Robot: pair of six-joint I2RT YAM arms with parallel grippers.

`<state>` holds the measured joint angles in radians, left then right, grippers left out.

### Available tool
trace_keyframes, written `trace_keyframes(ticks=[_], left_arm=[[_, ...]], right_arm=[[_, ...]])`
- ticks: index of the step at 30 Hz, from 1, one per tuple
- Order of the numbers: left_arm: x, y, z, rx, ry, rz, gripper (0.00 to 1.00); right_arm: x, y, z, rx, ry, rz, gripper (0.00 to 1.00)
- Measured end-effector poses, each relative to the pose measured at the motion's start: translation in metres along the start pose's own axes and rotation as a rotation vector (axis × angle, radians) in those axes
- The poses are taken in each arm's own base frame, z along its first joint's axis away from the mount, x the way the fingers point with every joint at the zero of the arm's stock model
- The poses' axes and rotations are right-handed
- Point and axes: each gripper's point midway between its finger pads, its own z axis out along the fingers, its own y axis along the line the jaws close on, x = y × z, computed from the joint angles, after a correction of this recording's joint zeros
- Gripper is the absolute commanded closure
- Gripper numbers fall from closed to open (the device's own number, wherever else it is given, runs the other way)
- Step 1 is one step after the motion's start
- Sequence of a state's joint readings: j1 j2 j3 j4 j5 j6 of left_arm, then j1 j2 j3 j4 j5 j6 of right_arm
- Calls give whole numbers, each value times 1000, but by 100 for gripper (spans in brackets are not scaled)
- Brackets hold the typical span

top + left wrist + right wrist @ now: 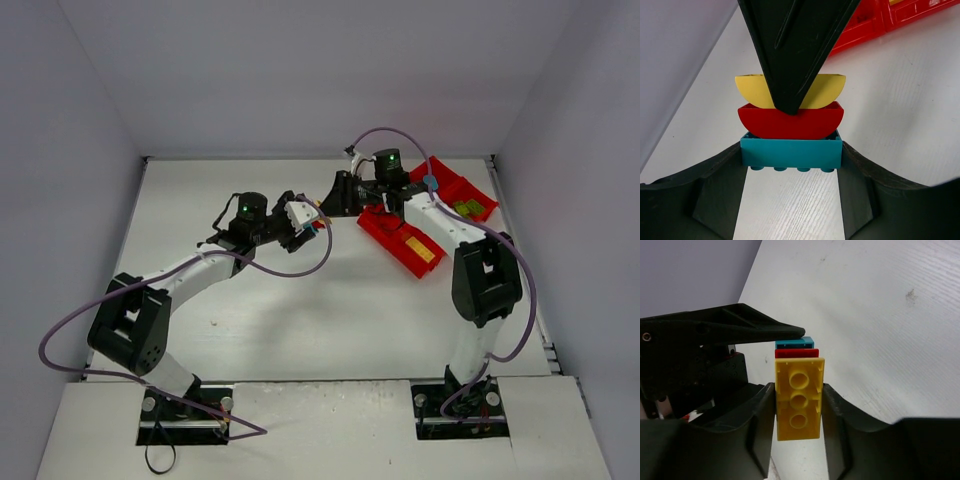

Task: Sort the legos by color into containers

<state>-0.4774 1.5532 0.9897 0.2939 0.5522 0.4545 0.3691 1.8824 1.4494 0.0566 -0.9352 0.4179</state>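
A stack of three joined legos hangs in the air between my two grippers: a cyan brick, a red one and a yellow one. My left gripper is shut on the cyan brick. My right gripper is shut on the yellow brick, with the red and cyan bricks beyond it. In the top view the grippers meet at the stack, left of the red tray. Its compartments hold a yellow brick and a green one.
The right arm crosses over the tray and hides its middle. White walls close the table at the back and both sides. The tray's edge shows at the top right of the left wrist view.
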Motion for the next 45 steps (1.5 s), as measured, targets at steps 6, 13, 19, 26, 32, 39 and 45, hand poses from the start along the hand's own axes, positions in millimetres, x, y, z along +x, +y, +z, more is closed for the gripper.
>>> trace_keyframes(ticks=[6, 13, 19, 26, 32, 39, 45], left_arm=[[1, -1, 0, -3, 2, -4, 64], [2, -2, 1, -9, -5, -15, 66], [5, -5, 3, -3, 1, -34, 70], [10, -10, 6, 11, 11, -49, 74], [12, -12, 7, 16, 17, -62, 79], [19, -3, 4, -11, 33, -87, 81], [19, -2, 4, -16, 36, -89, 80]], right_arm=[[0, 2, 0, -8, 1, 2, 100], [1, -1, -1, -5, 0, 3, 100], [5, -5, -3, -2, 2, 11, 100], [10, -11, -3, 18, 0, 16, 100], [12, -14, -4, 33, -1, 9, 100], [13, -23, -10, 76, -10, -14, 100], [14, -35, -17, 126, -19, -3, 100]])
